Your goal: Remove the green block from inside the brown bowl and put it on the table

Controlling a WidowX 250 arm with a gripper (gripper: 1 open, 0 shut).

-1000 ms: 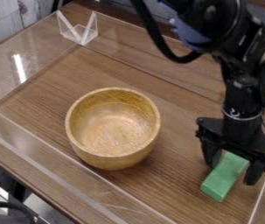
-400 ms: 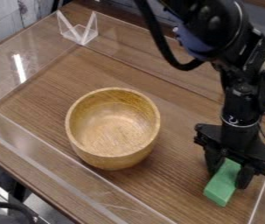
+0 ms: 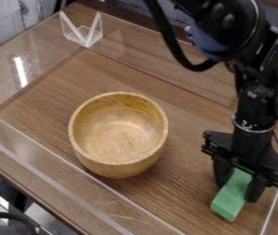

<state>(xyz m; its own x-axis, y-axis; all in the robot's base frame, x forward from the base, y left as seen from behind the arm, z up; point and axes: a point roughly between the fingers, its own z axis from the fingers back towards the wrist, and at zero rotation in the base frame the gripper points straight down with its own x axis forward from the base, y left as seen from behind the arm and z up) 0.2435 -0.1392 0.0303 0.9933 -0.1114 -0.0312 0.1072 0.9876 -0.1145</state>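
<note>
Down at the right edge of the table [image 3: 128, 197], the black gripper [image 3: 241, 180] points straight down with its jaws drawn in tight on the upper end of the green block [image 3: 232, 200]. That is a firm pinch: the dark fingers [image 3: 222, 169] flank the block's top on both sides, and no gap shows between them and the green. The block's lower end sits on the wood grain, the bar slanting a little toward the near corner, so it is on the tabletop and gripped at once. The brown bowl [image 3: 117, 134] stands well apart to the left, upright, and its pale hollow shows only bare wood. The block lies outside the bowl, between it and the clear acrylic wall [image 3: 271, 217] at the right, close to that wall. The arm [image 3: 233, 50] rises black and jointed from the gripper toward the upper right, cables looping off behind it. A small clear stand [image 3: 81, 27] sits at the far left corner.
</note>
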